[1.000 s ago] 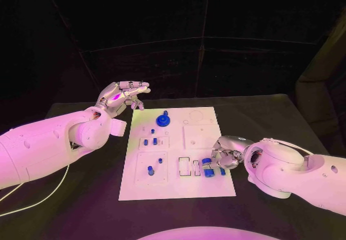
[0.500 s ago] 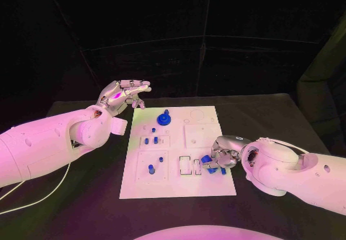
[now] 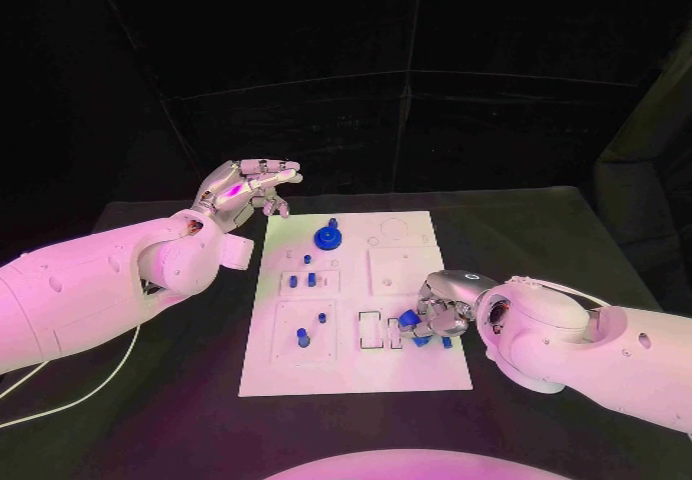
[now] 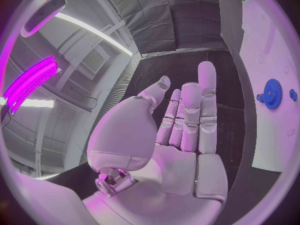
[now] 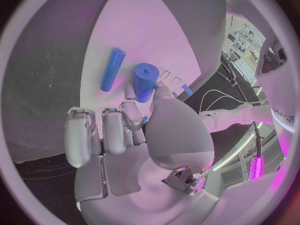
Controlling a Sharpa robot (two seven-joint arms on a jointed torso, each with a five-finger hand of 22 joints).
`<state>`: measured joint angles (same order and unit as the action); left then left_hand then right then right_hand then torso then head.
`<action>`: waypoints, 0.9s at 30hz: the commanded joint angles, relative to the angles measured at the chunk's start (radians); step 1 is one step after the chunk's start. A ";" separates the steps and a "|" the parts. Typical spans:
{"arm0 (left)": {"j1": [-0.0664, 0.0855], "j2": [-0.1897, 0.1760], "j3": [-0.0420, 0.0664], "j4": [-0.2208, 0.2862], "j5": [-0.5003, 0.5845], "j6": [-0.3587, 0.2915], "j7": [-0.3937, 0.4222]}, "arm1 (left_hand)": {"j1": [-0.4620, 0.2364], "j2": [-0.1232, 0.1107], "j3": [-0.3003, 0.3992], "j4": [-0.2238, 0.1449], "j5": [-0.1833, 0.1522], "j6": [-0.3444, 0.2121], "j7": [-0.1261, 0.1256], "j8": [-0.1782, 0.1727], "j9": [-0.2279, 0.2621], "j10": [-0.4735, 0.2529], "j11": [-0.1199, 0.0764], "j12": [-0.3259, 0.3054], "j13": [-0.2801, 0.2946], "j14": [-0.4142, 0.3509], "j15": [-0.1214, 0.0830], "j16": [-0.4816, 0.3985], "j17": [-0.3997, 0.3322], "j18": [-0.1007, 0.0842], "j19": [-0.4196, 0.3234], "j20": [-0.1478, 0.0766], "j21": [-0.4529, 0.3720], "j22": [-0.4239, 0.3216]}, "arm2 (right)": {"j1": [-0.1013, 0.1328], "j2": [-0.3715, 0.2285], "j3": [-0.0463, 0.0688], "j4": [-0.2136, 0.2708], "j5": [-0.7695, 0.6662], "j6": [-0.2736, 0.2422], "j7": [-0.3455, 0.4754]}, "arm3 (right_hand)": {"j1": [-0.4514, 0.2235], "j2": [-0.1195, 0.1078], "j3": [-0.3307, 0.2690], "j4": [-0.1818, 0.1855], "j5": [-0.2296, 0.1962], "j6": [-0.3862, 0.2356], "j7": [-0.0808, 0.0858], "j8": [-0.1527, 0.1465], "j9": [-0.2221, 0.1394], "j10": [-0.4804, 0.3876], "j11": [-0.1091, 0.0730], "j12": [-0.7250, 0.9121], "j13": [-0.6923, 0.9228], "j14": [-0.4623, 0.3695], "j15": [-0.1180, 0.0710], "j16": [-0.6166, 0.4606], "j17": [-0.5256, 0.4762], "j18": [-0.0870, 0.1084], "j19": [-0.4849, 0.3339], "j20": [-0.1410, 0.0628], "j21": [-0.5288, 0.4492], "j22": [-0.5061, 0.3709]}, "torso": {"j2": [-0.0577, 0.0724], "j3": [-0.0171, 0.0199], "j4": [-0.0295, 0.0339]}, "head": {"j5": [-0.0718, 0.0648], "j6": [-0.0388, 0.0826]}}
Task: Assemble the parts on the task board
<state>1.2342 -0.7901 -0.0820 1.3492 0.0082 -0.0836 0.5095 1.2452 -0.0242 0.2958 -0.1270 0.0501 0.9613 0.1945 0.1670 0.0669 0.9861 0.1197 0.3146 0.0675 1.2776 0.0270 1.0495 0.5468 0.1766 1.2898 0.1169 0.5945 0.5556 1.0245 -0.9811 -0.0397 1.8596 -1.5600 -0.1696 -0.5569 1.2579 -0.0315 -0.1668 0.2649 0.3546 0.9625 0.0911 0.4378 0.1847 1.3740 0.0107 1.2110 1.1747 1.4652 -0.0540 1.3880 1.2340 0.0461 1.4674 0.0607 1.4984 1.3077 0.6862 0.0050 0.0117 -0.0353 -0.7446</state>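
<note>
This is a robotics lab set up as a test cell. Black curtains [image 3: 418,110] hang behind a black tabletop [image 3: 534,225]. The left wrist view shows an industrial ceiling with strip lights [image 4: 94,31] and a vent [image 4: 94,61]. Cables [image 5: 215,101] trail nearby.

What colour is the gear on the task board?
Blue; the gear shows best in the left wrist view.

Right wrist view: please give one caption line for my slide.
Right hand pinches a blue cylinder over the task board, beside a loose blue rod.
</note>
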 commanded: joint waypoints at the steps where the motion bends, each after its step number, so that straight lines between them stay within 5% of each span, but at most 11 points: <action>1: 0.002 0.000 0.000 0.001 0.000 0.016 -0.001 | 0.004 0.010 -0.007 -0.001 -0.001 -0.003 0.000 -0.001 0.001 -0.007 0.001 0.007 0.002 -0.008 -0.001 0.006 -0.001 0.004 0.005 0.002 -0.004 -0.001 | -0.012 -0.001 -0.011 -0.007 -0.019 0.032 -0.030 | 0.013 0.008 -0.007 0.004 0.025 0.004 -0.005 -0.001 0.000 0.003 -0.003 -0.008 0.003 0.045 -0.005 0.006 0.002 -0.019 0.033 -0.007 0.004 0.168 | -0.001 0.0006 -0.0017 | 0.001 0.000; 9: 0.002 0.001 0.000 0.000 0.000 0.017 -0.002 | 0.005 0.010 -0.008 -0.002 -0.001 -0.004 0.000 -0.001 0.001 -0.008 0.001 0.008 0.002 -0.009 -0.001 0.006 -0.002 0.005 0.005 0.003 -0.005 -0.002 | -0.012 -0.022 -0.010 0.033 -0.005 -0.059 -0.035 | 0.042 0.041 -0.002 0.011 0.130 0.024 -0.013 0.004 0.011 0.010 -0.011 -0.010 0.015 0.047 -0.011 0.009 0.012 -0.020 0.037 -0.012 0.008 0.175 | -0.001 -0.0006 0.0011 | 0.001 0.005; 19: 0.002 0.007 0.000 -0.002 0.000 0.017 -0.003 | 0.005 0.010 -0.008 -0.002 -0.001 -0.004 0.000 -0.001 0.001 -0.008 0.001 0.008 0.002 -0.009 -0.001 0.006 -0.002 0.005 0.005 0.003 -0.005 -0.002 | -0.011 -0.033 -0.009 0.080 0.052 -0.197 -0.003 | 0.025 0.050 -0.013 0.025 0.136 0.038 -0.017 0.003 0.017 0.018 -0.014 -0.008 0.022 0.048 -0.014 0.012 0.020 -0.023 0.044 -0.014 0.015 0.185 | 0.001 -0.0009 0.0028 | 0.004 0.009; 27: 0.002 0.009 -0.001 -0.002 0.000 0.019 -0.005 | 0.005 0.010 -0.008 -0.002 -0.001 -0.004 0.000 -0.001 0.001 -0.008 0.001 0.008 0.002 -0.009 -0.001 0.006 -0.002 0.005 0.005 0.003 -0.005 -0.002 | -0.011 -0.004 -0.009 0.077 0.068 -0.191 -0.001 | 0.000 0.058 -0.028 0.026 0.126 0.055 -0.022 -0.003 0.023 0.022 -0.018 -0.015 0.023 0.048 -0.017 0.012 0.022 -0.023 0.045 -0.017 0.016 0.186 | 0.000 -0.0004 -0.0005 | 0.008 0.008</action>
<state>1.2342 -0.7824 -0.0831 1.3464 0.0082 -0.0782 0.5034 1.2493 -0.0201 0.2930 -0.1299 0.0501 0.9613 0.1945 0.1670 0.0669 0.9861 0.1197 0.3212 0.0681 1.2776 0.0270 1.0495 0.5457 0.1766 1.2898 0.1169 0.5945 0.5550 1.0121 -0.9874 -0.0495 1.9361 -1.5125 -0.3331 -0.5694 1.2673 0.0308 -0.1886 0.2926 0.4858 0.9986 0.0787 0.4412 0.2037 1.3909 -0.0061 1.1992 1.1961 1.4686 -0.0645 1.3961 1.2543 0.0301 1.4635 0.0499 1.5096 1.3075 0.6859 0.0038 0.0128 -0.0284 -0.7365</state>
